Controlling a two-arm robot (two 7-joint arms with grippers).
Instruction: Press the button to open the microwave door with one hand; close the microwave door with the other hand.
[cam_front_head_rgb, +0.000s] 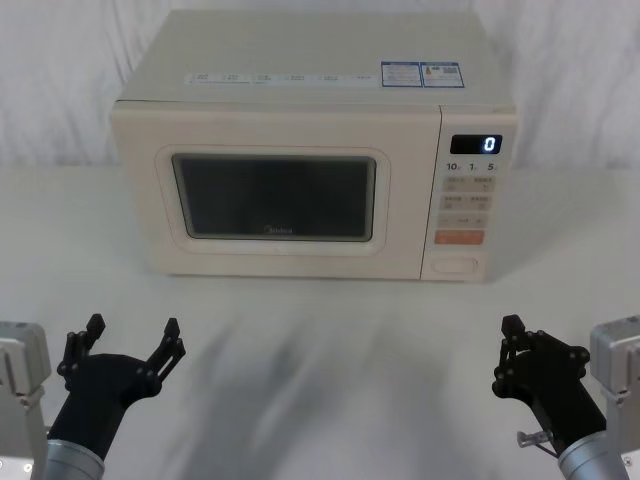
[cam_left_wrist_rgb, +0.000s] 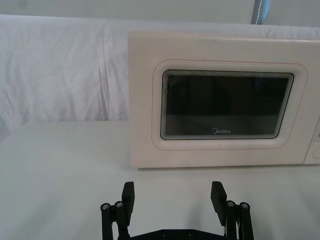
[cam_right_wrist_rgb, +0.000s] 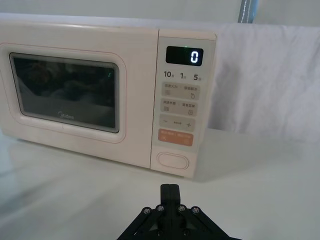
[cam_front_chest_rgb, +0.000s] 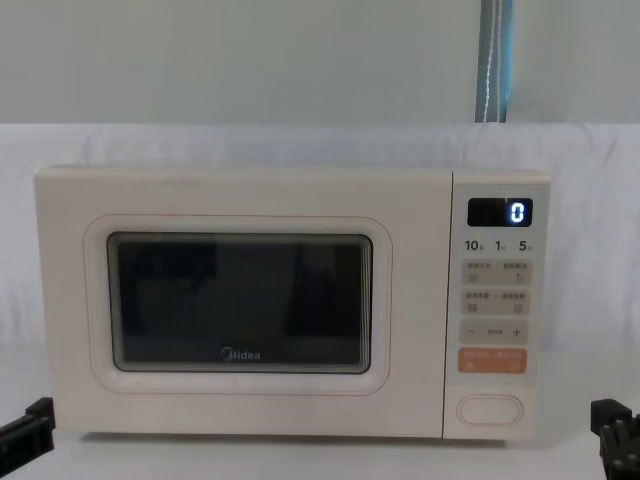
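While the door (cam_front_head_rgb: 275, 198) sits flush and shut, I log the button (cam_front_head_rgb: 455, 266) as untouched: it lies at the foot of the control panel (cam_right_wrist_rgb: 180, 100), under the orange key (cam_right_wrist_rgb: 175, 137), long axis horizontal. From my right gripper (cam_front_head_rgb: 514, 352) it is ahead and slightly inward, well apart across bare table (cam_front_head_rgb: 330, 350); in the right wrist view it sits almost straight beyond the jaws, which are pinched together and hold nothing. The left gripper (cam_front_head_rgb: 132, 337) is farther from the button and faces the door window (cam_left_wrist_rgb: 226, 105); its jaws are spread wide, empty. I judge the right arm the nearer for the press, leaving the left for closing. Display (cam_front_chest_rgb: 500, 212) reads 0. Nothing started yet.
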